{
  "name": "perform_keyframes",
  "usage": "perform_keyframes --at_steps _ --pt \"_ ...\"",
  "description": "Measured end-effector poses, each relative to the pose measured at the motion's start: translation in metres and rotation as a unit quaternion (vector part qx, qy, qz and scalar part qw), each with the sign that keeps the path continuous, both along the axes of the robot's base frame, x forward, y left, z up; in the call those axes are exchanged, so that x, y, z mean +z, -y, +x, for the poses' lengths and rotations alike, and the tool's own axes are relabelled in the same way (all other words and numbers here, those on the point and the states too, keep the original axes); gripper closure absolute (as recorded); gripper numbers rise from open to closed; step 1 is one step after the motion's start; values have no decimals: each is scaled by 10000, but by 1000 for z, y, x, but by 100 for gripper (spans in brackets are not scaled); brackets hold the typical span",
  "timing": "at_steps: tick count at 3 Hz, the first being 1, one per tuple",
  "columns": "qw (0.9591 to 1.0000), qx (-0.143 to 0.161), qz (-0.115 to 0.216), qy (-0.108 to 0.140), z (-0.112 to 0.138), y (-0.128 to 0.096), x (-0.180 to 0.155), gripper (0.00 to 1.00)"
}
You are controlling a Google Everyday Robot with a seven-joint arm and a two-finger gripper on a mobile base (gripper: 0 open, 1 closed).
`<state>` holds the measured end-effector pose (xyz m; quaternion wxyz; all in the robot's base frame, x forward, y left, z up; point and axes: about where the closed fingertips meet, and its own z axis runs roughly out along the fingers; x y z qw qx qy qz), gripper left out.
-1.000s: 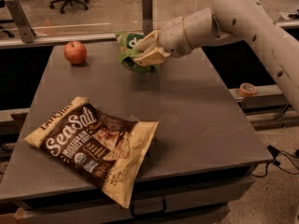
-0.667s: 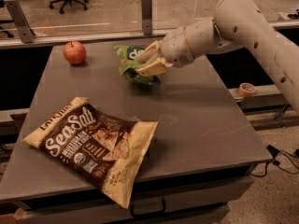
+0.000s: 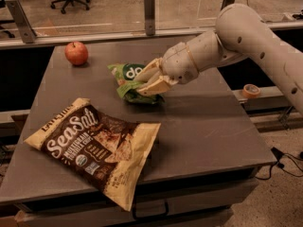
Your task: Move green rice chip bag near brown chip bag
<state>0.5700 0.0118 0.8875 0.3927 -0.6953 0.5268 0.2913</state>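
Note:
The green rice chip bag [image 3: 126,75] is crumpled and held just above the grey table [image 3: 208,122], near the table's middle. My gripper [image 3: 147,80] reaches in from the right and is shut on the bag's right side. The brown chip bag [image 3: 97,145] with white "Sea Salt" lettering lies flat at the front left of the table, its near corner hanging over the front edge. The green bag is a short way behind and to the right of the brown bag, apart from it.
A red apple [image 3: 76,53] sits at the table's back left. A glass barrier with metal posts [image 3: 149,14] runs behind the table. A roll of tape [image 3: 250,90] lies on a ledge to the right. My arm [image 3: 246,41] crosses the table's right side.
My gripper has carried the green bag forward and down, from the back of the table toward the brown bag. The brown bag and apple have not moved.

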Motion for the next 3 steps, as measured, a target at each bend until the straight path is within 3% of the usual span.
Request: perform_keyframes --at_steps 1,3 --pt "9991 421 40 -85 -35 -15 6 100" --pt "9981 620 -30 -33 -60 -26 15 59"
